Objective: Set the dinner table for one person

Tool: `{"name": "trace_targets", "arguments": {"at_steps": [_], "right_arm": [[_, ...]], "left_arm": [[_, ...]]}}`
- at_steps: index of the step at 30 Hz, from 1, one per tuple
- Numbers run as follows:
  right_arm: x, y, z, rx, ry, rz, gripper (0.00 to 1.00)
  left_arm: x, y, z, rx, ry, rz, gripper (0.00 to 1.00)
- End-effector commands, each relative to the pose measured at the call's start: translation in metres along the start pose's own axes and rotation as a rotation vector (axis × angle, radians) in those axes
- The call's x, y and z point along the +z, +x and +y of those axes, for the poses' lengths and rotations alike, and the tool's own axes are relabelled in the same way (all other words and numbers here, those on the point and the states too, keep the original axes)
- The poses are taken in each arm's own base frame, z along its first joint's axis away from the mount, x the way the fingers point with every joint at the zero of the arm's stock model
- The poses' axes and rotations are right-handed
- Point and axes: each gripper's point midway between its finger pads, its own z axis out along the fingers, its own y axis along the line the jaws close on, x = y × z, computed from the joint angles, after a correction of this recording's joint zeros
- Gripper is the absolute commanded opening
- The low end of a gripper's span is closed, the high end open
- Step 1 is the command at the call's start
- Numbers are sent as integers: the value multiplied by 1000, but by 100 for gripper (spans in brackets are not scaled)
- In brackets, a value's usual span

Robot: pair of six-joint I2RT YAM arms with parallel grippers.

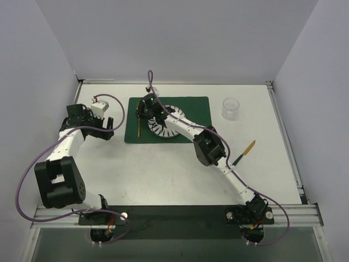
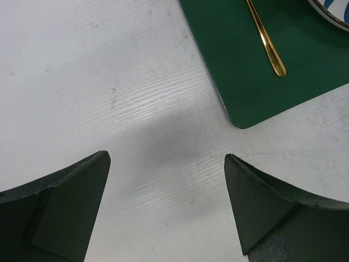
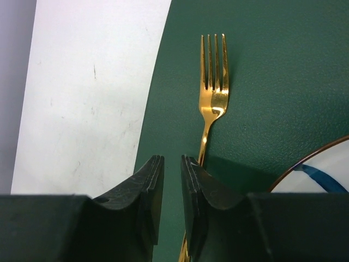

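The dinner table (image 1: 163,174) is a large white top with metal rails. On it lies a dark green placemat (image 1: 185,106) holding a blue-and-white striped plate (image 1: 170,131) and a gold fork (image 1: 140,127) left of the plate. My right gripper (image 1: 145,113) hangs low over the fork; in the right wrist view its jaws (image 3: 172,159) stand a narrow gap apart and empty, and the fork (image 3: 214,82) lies flat on the mat, its handle passing under the right finger. My left gripper (image 1: 107,129) is wide open and empty (image 2: 167,158) over bare table, left of the placemat's corner (image 2: 256,87).
A clear glass (image 1: 230,108) stands at the back right. A knife with a gold blade and black handle (image 1: 244,152) lies on the table right of my right arm. The left wrist view shows the fork's handle (image 2: 267,46) and the plate's rim (image 2: 334,15).
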Motion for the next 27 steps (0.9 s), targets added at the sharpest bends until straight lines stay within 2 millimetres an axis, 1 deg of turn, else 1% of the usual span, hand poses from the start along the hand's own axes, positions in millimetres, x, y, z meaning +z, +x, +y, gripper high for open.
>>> {"name": "trace_targets", "arguments": {"at_steps": [1,2,4,5,7,8,9,10,11,12,13,14,15,16,17,18,19,20,21,22,23,24,25,26,27], "right_arm": [[-14,-24,15,18,-28,-52,22],[-24,-29,19,9,-35,-54,23],[-36,-36,28,-3,-64,-50,26],[-51,-44,31,-11,-70,-54,26],[-70,-55,32,-8,-79,-53,29],[-96,-83,43,-3,-104,-95,30],[-103,-76,27,-13,-73,-70,31],[-115,-82,24,-20,-67,-76,33],[-143,-104,35,-27,-90,-117,34],[-150,-95,13,-44,-50,-92,36],[-177,-113,22,-48,-71,-127,38],[-189,-113,19,-48,-85,-114,39],[-200,-114,9,-51,-75,-93,40],[-208,-99,-11,-68,-35,-45,41],[-234,-106,-14,-87,-10,-58,43],[-248,-91,-39,-97,69,-1,44],[-258,-64,-72,-125,155,63,45],[-283,-69,-81,-137,199,35,46],[-299,-55,-108,-142,295,70,47],[-314,-55,-133,-124,370,63,50],[-336,-40,-156,-90,428,75,51],[-351,-29,-175,-53,486,99,52],[-375,-38,-197,20,529,52,53],[-385,-11,-226,96,595,89,53],[-394,-3,-240,150,627,86,53]], "left_arm": [[0,-16,-7,33,28,-39,97],[1,-19,-8,38,28,-41,97],[0,-34,-17,67,44,-65,95],[-1,-41,-22,78,55,-78,95],[-2,-62,-35,95,78,-122,95],[-2,-68,-36,90,76,-138,95],[-1,-77,-35,65,68,-167,95],[2,-81,-37,57,64,-174,95],[5,-83,-36,47,54,-179,95],[8,-84,-37,44,48,-182,95],[13,-82,-34,42,30,-168,95],[17,-83,-38,53,33,-164,95],[20,-83,-39,61,29,-157,95],[25,-81,-37,54,23,-144,95],[28,-84,-37,60,17,-143,95],[31,-84,-38,57,17,-142,95],[37,-82,-37,54,19,-127,95],[41,-87,-47,80,35,-128,95],[44,-87,-50,89,39,-118,95],[49,-86,-53,94,46,-106,95],[51,-85,-56,97,51,-101,95],[54,-85,-62,104,63,-100,95],[55,-83,-64,101,68,-99,95],[55,-81,-67,102,78,-99,96],[55,-77,-72,103,98,-91,96]]}}
